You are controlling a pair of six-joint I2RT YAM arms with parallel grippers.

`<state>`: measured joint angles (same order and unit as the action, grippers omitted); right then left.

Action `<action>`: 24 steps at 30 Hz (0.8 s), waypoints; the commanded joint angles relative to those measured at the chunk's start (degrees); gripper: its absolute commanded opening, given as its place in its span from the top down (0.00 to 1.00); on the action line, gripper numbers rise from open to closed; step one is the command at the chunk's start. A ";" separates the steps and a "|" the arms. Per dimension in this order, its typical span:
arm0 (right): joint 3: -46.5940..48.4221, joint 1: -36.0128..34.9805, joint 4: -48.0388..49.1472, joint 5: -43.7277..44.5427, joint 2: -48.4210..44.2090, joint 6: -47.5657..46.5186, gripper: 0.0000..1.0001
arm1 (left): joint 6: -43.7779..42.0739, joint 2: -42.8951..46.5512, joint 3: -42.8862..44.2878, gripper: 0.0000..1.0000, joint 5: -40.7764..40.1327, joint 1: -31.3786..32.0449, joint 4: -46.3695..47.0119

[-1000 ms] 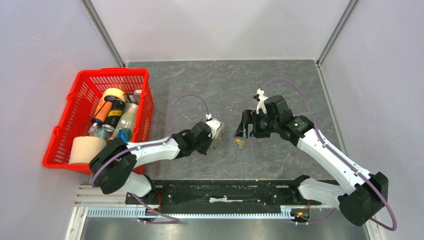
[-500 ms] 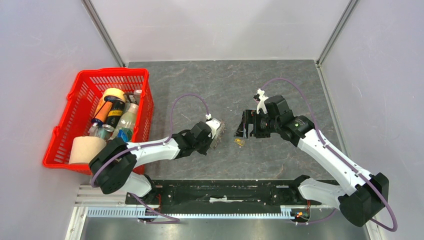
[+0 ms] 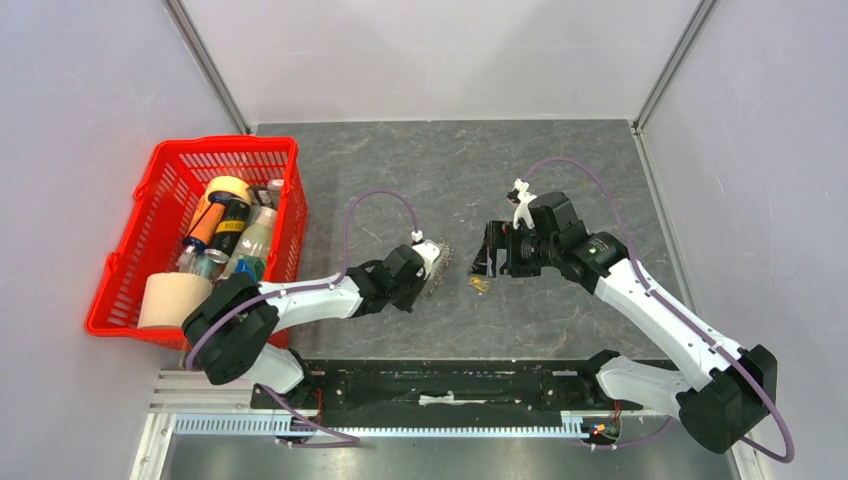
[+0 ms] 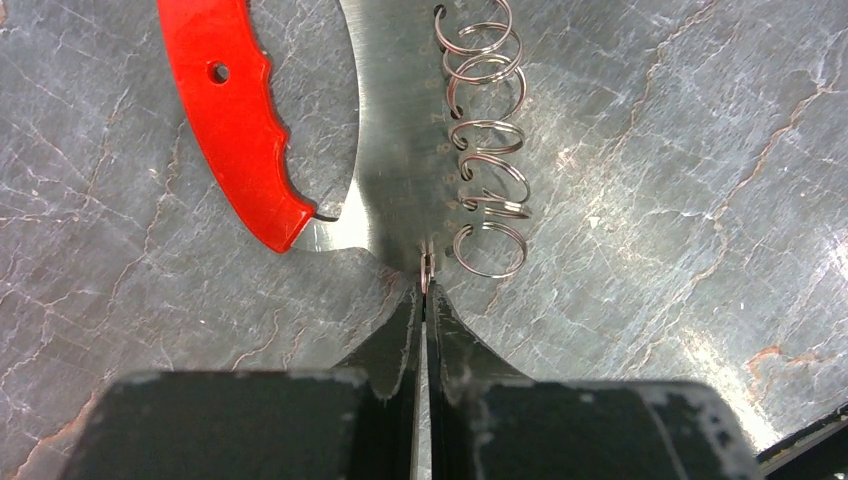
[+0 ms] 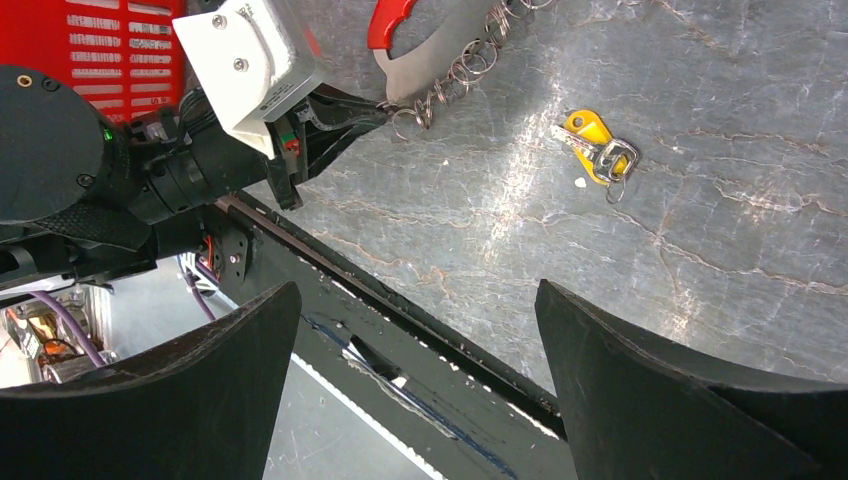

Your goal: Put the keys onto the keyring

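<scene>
While left gripper (image 4: 424, 288) pinches keyring (image 4: 235, 120), keys (image 5: 597, 147) on table (image 3: 560, 180)

two arms, left (image 3: 300, 297) and right (image 3: 650, 300) — white shells on the long links, black joints, bulky black bases. a purple cable (image 3: 383, 193) runs along each. a green light (image 3: 592, 243) on the right wrist. left tool (image 4: 425, 285) and right tool (image 3: 487, 252) black — a white two-screw bracket (image 5: 255, 55) behind the left.

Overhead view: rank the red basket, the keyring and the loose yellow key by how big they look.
1. Red basket, by far the largest.
2. Keyring, much smaller.
3. Yellow key, the smallest, just a speck.
All three sit at about table height, so nearness barely affects the order.
</scene>
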<state>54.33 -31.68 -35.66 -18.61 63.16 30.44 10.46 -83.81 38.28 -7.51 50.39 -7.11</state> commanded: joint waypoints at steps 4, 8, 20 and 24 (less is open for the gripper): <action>-0.27 -0.26 1.29 -0.44 -1.46 0.13 0.05 | 1.15 0.99 0.68 0.98 -0.46 0.32 0.99; -0.04 -0.31 0.97 -0.54 -1.81 -0.21 0.05 | 0.56 3.62 0.22 0.98 0.12 0.62 1.14; 4.62 -0.29 -3.25 -0.77 -1.86 -4.09 0.08 | 1.75 14.29 -2.14 0.98 5.11 1.68 0.86; 6.50 -0.27 -4.87 -0.99 -2.50 -5.65 0.11 | 2.69 17.64 -1.68 0.98 8.92 1.88 -0.13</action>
<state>56.97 -31.68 -38.89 -18.63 62.19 27.38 10.85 -69.84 36.21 -3.40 51.81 -7.68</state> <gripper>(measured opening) 0.899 0.034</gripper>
